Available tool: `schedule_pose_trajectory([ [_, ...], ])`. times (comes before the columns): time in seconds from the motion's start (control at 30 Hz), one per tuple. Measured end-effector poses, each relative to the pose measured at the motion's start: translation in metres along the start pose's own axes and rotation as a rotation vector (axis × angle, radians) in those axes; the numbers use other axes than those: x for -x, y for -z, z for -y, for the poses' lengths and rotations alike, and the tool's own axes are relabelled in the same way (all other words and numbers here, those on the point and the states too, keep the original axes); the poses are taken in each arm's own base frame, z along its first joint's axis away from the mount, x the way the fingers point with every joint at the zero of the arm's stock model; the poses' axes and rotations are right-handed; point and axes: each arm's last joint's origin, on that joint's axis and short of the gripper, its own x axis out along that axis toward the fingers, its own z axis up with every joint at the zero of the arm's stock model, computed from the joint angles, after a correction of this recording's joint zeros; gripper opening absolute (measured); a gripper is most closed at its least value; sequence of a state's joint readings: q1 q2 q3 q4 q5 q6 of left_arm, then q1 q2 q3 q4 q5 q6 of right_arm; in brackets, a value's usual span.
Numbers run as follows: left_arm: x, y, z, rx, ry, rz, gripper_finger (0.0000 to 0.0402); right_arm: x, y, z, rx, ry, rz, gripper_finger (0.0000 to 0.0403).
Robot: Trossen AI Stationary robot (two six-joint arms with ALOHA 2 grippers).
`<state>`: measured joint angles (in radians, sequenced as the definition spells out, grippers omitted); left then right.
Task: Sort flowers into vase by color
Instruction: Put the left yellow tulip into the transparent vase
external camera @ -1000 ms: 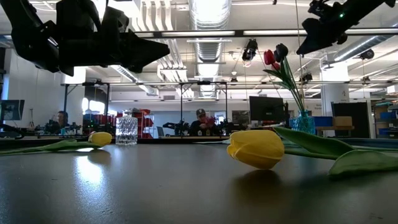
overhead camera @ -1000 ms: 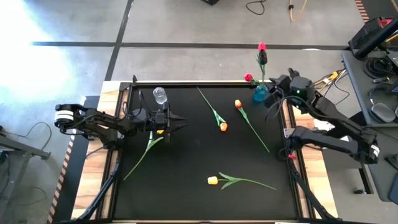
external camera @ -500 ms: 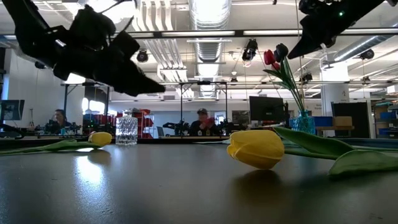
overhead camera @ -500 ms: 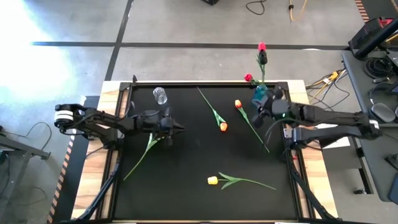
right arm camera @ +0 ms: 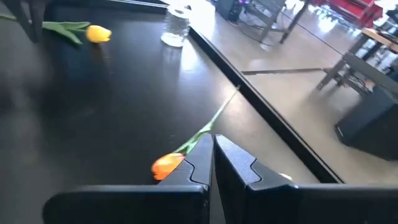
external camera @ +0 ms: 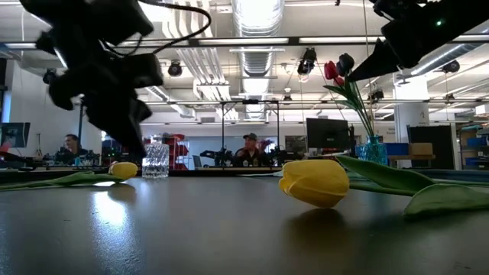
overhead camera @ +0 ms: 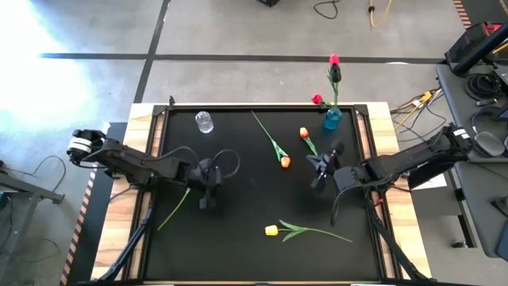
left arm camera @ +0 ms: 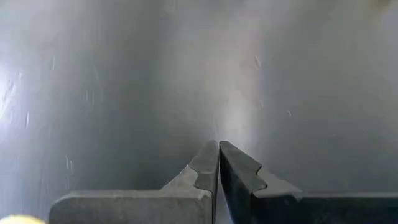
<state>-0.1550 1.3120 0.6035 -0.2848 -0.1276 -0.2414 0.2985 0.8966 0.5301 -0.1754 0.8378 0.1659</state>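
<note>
Both arms are low over the black table [overhead camera: 238, 254] right now, and both grippers are pressed together with nothing between the fingers. The left gripper [overhead camera: 206, 193] points down at bare mat, fingers [left arm camera: 208, 168] flat against each other; a yellow tulip [overhead camera: 182, 196] lies just beside it, its stem running off toward the table's near-left corner and its head hidden under the arm. The right gripper [overhead camera: 318, 171] hangs over the mat's right half, tips closed just beside an orange tulip [overhead camera: 305, 135], whose stem passes under it. In the right wrist view a 2nd orange tulip [right arm camera: 166, 164] lies right in front of the closed fingers [right arm camera: 202, 162]. A 4th flower, another yellow tulip [overhead camera: 272, 231], lies nearer the front edge, well apart from both. At the back right, the blue vase [overhead camera: 332, 119] holds red tulips [overhead camera: 334, 60] and a dark one. The clear glass vase [overhead camera: 205, 122] stands at the back left.
</note>
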Motion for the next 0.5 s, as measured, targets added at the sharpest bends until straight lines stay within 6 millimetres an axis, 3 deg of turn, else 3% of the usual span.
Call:
schedule_pose_trajectory([
  [0.27, 0.025, 0.026, 0.048, 0.069, 0.014, -0.039, 0.0, -0.006, 0.0, -0.019, 0.038, -0.039, -0.009, 0.0009],
  [0.5, 0.039, 0.06, 0.05, 0.244, 0.042, -0.055, 0.0, -0.014, -0.003, -0.036, 0.036, -0.222, 0.012, 0.0009],
])
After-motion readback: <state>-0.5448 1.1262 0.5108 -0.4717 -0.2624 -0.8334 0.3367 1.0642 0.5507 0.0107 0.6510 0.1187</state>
